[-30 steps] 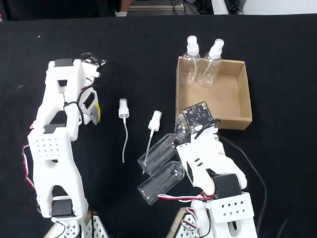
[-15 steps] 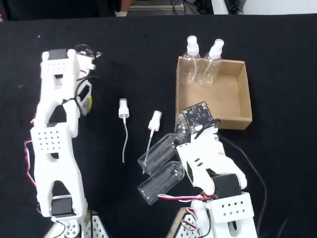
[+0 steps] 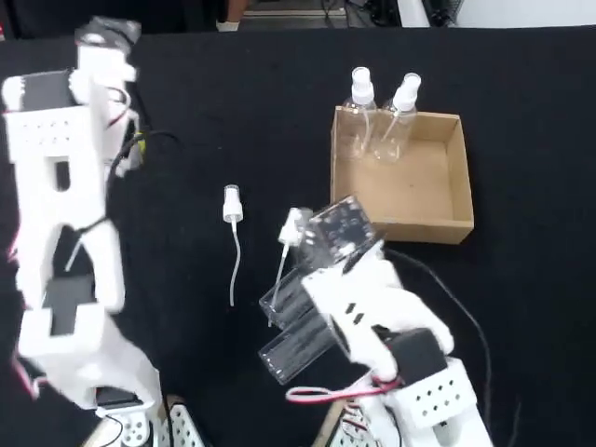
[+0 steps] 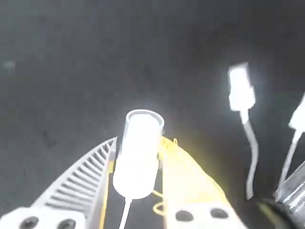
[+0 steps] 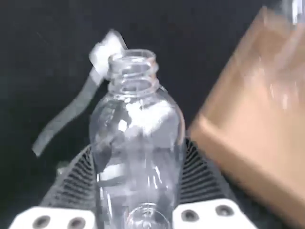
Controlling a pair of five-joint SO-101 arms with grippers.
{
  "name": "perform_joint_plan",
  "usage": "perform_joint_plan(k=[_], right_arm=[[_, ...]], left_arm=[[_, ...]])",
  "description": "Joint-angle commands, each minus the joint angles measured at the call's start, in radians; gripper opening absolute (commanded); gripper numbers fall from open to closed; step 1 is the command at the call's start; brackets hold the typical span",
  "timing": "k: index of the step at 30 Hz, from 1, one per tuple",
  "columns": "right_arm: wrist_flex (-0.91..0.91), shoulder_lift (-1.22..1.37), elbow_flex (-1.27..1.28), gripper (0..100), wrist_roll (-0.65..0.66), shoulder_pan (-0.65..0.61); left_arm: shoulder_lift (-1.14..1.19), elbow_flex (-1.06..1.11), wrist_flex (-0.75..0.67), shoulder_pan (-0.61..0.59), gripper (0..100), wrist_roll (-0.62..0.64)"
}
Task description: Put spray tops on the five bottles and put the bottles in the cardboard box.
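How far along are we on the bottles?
Done: two capped bottles stand in the cardboard box. In hand: the left gripper holds a spray top, the right gripper an uncapped bottle. Left: capping that one, plus two more open bottles and two loose spray tops lying on the table; then boxing them.

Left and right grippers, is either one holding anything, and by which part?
The left gripper clamps a spray top by its white head. The right gripper holds an uncapped bottle around its clear body.
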Motion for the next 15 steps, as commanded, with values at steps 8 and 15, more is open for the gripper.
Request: perform_joint_plan(k=[8, 15], right_arm=[[-0.672, -0.016, 0.125, 1.1, -0.087, -0.264], [-0.701, -0.019, 0.177, 1.1, -0.138, -0.264]], left_arm=[[-0.420, -0.113, -0.170, 0.074, 3, 0.293], [-0.588, -0.142, -0.218, 0.242, 3, 0.376]])
